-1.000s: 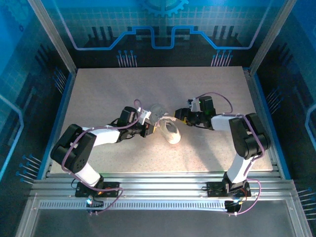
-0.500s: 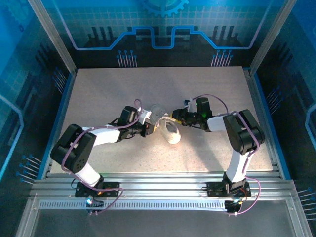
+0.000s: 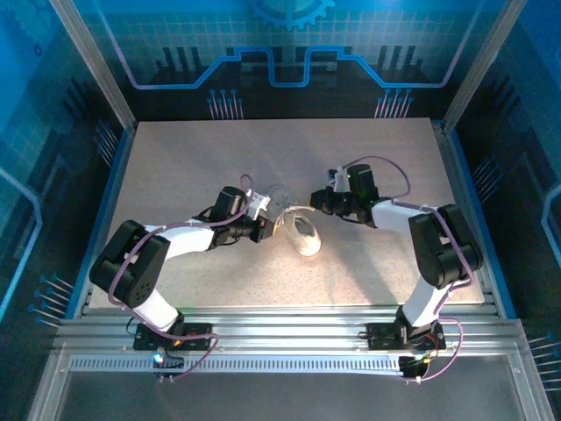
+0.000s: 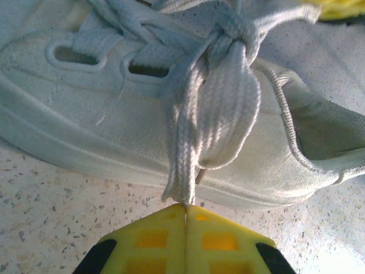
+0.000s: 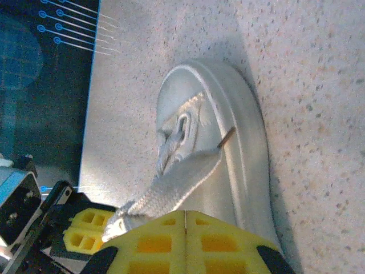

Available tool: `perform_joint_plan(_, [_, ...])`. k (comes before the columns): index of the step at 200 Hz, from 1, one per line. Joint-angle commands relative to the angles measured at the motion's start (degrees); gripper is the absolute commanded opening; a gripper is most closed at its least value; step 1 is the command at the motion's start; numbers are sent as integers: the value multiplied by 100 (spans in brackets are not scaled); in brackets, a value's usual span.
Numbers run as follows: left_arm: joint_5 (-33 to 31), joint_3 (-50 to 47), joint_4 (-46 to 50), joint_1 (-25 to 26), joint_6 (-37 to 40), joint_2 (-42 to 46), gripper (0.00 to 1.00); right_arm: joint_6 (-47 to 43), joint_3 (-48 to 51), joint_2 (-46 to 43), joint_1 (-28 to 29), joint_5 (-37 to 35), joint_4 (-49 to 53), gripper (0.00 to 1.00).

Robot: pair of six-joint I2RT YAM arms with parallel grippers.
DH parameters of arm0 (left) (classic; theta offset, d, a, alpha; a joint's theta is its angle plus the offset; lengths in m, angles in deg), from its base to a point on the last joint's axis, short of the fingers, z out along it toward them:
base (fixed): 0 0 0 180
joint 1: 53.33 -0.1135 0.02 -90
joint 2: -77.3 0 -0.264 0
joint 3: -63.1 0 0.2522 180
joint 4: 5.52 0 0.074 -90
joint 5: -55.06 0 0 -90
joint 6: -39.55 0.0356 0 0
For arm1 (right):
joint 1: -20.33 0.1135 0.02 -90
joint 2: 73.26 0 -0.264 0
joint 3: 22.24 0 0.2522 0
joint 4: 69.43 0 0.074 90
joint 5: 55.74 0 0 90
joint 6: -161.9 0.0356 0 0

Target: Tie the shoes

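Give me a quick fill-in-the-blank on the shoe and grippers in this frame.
The left gripper is ____ on a loop of lace.
The right gripper has ____ fingers.
The sneaker sits ____ the two grippers.
Missing words: shut, yellow, between.

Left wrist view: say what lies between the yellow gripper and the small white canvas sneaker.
A flat white lace loop bridges them, pinched by the left gripper, over speckled table.

A robotics lab cell: aluminium frame (image 3: 95,68), blue printed panels (image 3: 175,44), speckled table (image 3: 202,158).
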Motion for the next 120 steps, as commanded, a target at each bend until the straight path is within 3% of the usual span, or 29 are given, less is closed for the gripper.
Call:
perform_joint_plan(1, [-109, 175, 347, 23, 239, 201, 0, -821, -355, 12, 68, -319, 1028, 0])
perform_joint_plan(120, [-155, 36, 472, 30, 135, -58, 0, -2592, -1217, 628, 239, -1386, 2659, 0])
